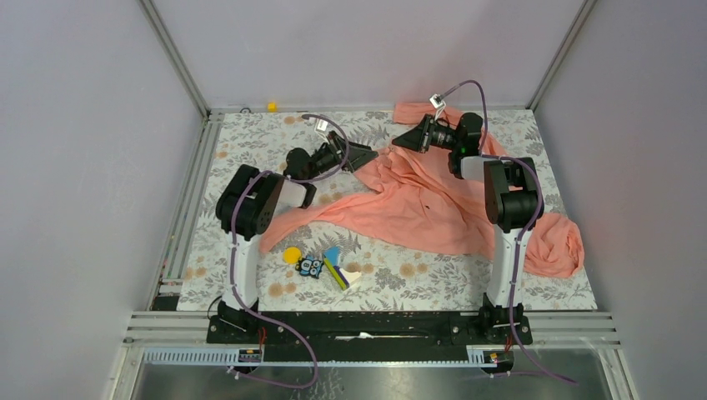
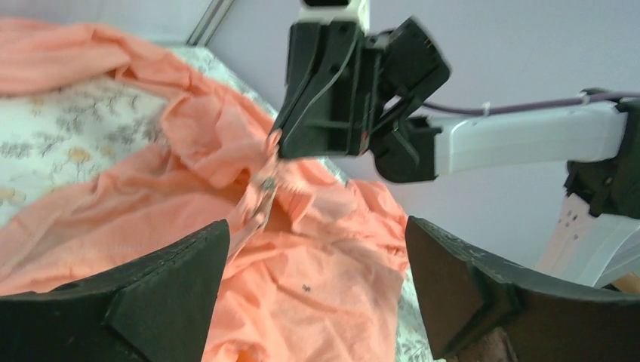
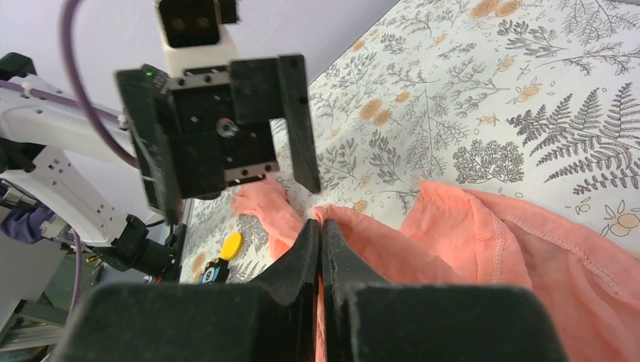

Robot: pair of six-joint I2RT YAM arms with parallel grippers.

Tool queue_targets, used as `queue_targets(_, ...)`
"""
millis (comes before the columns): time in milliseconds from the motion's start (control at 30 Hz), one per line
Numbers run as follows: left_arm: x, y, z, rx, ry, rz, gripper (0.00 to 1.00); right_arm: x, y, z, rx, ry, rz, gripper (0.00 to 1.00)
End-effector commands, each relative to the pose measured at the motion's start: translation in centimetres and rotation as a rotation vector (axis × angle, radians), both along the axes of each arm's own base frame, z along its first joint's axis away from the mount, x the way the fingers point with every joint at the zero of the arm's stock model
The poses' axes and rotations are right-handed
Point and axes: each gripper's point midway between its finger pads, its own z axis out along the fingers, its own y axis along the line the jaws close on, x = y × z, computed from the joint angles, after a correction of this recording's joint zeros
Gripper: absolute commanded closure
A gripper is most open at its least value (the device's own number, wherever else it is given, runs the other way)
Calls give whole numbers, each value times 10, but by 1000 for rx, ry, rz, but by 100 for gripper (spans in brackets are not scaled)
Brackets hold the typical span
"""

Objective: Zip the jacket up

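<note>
Right gripper (image 3: 321,230) first: its two black fingers are pressed tight together, and a fold of the salmon-pink, thin soft-fabric, long-sleeved jacket (image 1: 433,208) is pinched between them. That pinched edge is raised off the surface, with the cloth falling away from the tips on both sides.

Over to the left gripper (image 2: 317,226). Its jaws are spread wide and hold nothing, and it points straight at the right gripper from close by. Its black fingers (image 2: 173,286) frame the lifted fold without touching it.

A small metallic bit (image 2: 266,185) sits on the fabric edge just below the right gripper's tips. It is too blurred to say what it is.

The jacket lies crumpled across the right half of the floral-patterned tabletop (image 1: 392,275). One part reaches the far edge behind the right gripper. A sleeve stretches left towards the left arm, and a bunched end sits at the right edge beside the right arm.

Nearer the bases, a cluster of small colourful toy pieces (image 1: 321,267) lies on the floral surface, just beside the jacket's near hem. A tiny yellow object (image 1: 271,106) rests at the far edge.
</note>
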Motion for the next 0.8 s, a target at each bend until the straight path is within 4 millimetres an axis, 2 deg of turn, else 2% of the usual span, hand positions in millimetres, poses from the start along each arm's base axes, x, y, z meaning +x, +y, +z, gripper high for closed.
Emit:
queue_targets(0,14,0,61,-33,-173,72,16,-1,4,19,-5,-92,4,100)
queue_targets(100,32,-17,60,59,-163,2,40,-1,3,20,-11,-94,-3,100)
queue_targets(200,33,-21,65,69,-237,-66,43,0,4,21,-11,-95,-6,100)
queue_targets(333,41,-21,54,46,-239,-94,56,-1,3,22,-8,-93,-7,100)
queue_targets(400,44,-26,47,27,-210,-140,55,-1,3,23,-8,-93,-9,100)
queue_targets(533,35,-30,39,-27,-222,-200,38,0,3,21,-11,-88,-9,100)
queue_targets(633,35,-33,33,-25,-215,-224,38,0,3,20,-15,-88,-11,100)
queue_targets(767,27,-37,25,-27,-204,-274,43,1,3,18,-27,-80,-23,100)
